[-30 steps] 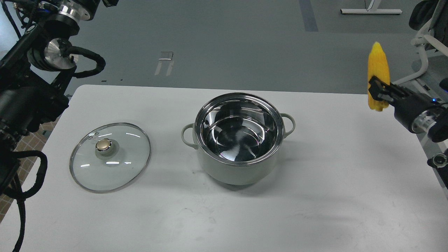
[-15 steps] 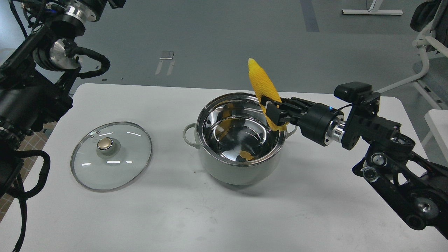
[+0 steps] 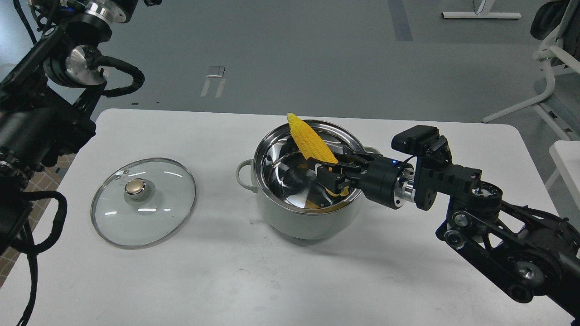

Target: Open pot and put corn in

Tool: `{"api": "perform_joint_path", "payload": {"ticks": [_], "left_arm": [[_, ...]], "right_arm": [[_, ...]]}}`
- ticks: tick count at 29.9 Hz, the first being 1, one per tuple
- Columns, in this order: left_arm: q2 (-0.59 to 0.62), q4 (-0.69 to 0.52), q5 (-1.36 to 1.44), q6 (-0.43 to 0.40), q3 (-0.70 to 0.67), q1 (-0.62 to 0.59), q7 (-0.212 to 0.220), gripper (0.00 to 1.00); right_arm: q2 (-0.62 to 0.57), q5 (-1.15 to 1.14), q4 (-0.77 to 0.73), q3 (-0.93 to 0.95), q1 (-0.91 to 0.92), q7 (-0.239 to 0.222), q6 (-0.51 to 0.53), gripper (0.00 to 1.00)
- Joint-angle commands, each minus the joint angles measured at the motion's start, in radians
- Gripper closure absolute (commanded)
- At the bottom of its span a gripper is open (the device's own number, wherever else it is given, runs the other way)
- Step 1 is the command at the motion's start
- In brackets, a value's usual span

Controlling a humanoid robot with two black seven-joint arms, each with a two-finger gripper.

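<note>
Head view shows no brand, label or readable writing on anything in sight. A white table [image 3: 408, 280] carries the pot [image 3: 309, 181], open, its shiny steel inside facing up, with a loop handle showing at its left side. Over its mouth the right gripper [image 3: 329, 174] is clenched on the thick lower end of the corn [image 3: 310, 140]; the cob tilts up and to the left, its pointed tip rising just past the far rim, its held end down inside the rim line. A yellow reflection shows on the steel wall beneath it. The gripper and wrist reach in across the pot's right rim and hide the right handle almost wholly. A glass lid [image 3: 143, 202] with a gold knob lies flat on the table, well apart to the left of the pot. The left arm rises along the left edge and its gripper is out of frame. White furniture legs [image 3: 550, 68] stand on the grey floor at far right.
</note>
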Motion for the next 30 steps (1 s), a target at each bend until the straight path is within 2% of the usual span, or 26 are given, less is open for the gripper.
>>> {"api": "perform_joint_path", "payload": {"ticks": [1,4,8,13,19,21,26,28,30], "left_arm": [[-0.018,0.000,0.000,0.000,0.000,-0.014,0.000,0.02],[-0.017,0.000,0.000,-0.001,0.002,-0.028,0.000,0.02],[-0.012,0.000,0.000,-0.004,0.002,-0.029,-0.002,0.02],[-0.006,0.000,0.000,-0.004,0.002,-0.026,-0.002,0.02],[-0.003,0.000,0.000,-0.009,0.009,-0.011,-0.006,0.02],[-0.003,0.000,0.000,-0.010,0.011,-0.006,-0.005,0.02],[-0.003,0.000,0.000,-0.013,0.009,0.002,-0.006,0.02],[0.000,0.000,0.000,-0.017,0.011,0.003,-0.005,0.02],[0.008,0.000,0.000,-0.017,0.011,0.014,-0.005,0.02]], "right_arm": [[-0.001,0.000,0.000,0.002,-0.002,0.000,-0.001,0.30],[-0.003,0.000,0.003,0.010,-0.002,0.000,-0.003,0.26],[0.005,0.003,0.005,0.031,0.000,0.002,-0.007,0.01],[0.055,0.008,-0.003,0.145,0.005,0.003,-0.015,0.00],[0.285,0.040,-0.087,0.496,0.038,0.008,-0.021,0.00],[0.311,0.067,-0.103,0.548,0.061,0.008,-0.024,0.00],[0.328,0.256,-0.143,0.659,0.121,0.008,-0.069,0.00],[0.327,0.453,-0.199,0.694,0.159,0.006,-0.113,0.00],[0.316,0.614,-0.289,0.694,0.217,0.008,-0.110,0.00]]}}
